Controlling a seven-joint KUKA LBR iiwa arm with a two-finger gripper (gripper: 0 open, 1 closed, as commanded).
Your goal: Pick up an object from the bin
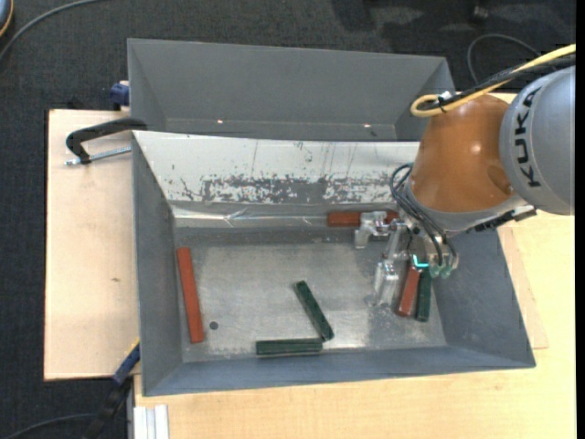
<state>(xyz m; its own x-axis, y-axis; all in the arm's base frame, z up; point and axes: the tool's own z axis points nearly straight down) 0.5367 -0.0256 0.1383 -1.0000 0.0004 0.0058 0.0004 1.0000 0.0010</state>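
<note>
At the bin's [154, 273] right end, pincer [406, 269] low over a red bar [409, 294] and dark green bar [423, 300], side by side. Cannot tell its opening. Apparently nothing lifted; yet to grip, raise.

Lone bar [189, 295] left, bar pair [313, 310] front, pincer [395, 291] right

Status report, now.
Gripper low at right end of bin. Red-brown stick and dark green stick right beside it. Long red stick far left, clear.

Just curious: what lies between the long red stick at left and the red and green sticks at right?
Two dark green rectangular sticks, per the camera view: one slanted, one lying along the front.
</note>
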